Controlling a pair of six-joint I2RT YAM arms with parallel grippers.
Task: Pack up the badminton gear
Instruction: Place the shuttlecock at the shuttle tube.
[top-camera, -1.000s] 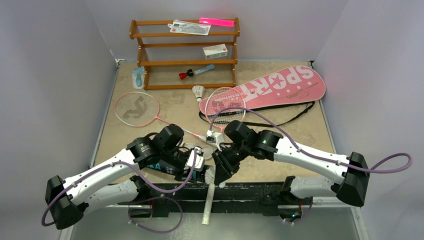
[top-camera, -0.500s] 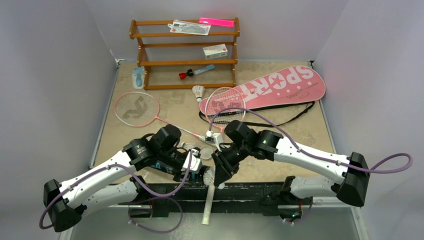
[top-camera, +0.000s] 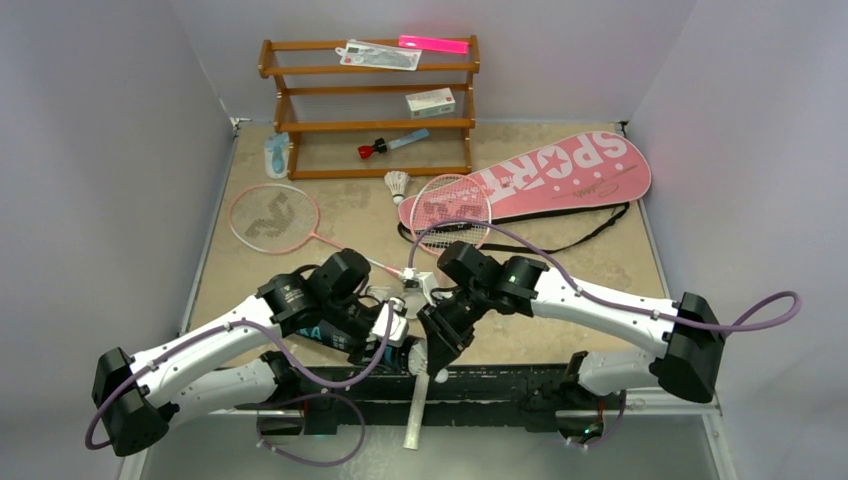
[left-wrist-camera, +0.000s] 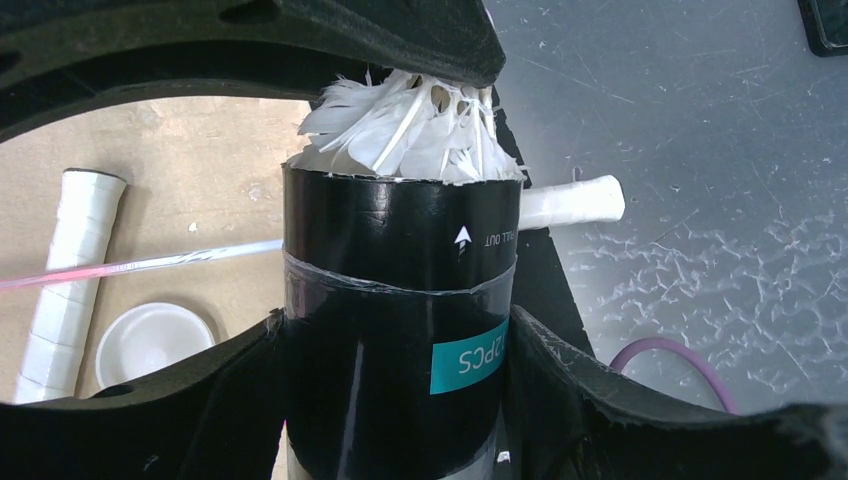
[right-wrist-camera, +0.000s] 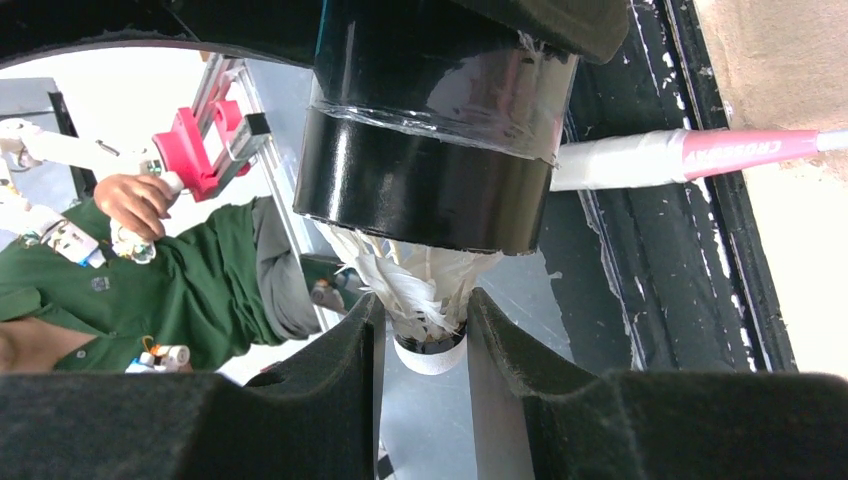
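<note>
Left arm (top-camera: 200, 345) and right arm (top-camera: 600, 300) bent inward, wrists meeting at the near edge of the tabletop (top-camera: 360, 215). Left jaws, spread wide, clamp the long black cylindrical tube (left-wrist-camera: 400, 300). Right jaws, nearly closed, pinch the cork of a white feather shuttlecock (right-wrist-camera: 420, 295), its feathers partly inside the tube mouth.

Black tube (left-wrist-camera: 390, 330) gripped at sides, white feather shuttlecock (right-wrist-camera: 420, 288) protruding from mouth; pink SPORT bag (top-camera: 560, 175) flat behind.

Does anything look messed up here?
Yes. The shuttlecock in the right hand pokes feathers-first into the black tube held by the left hand; its feathers look bent and ruffled at the mouth.
</note>
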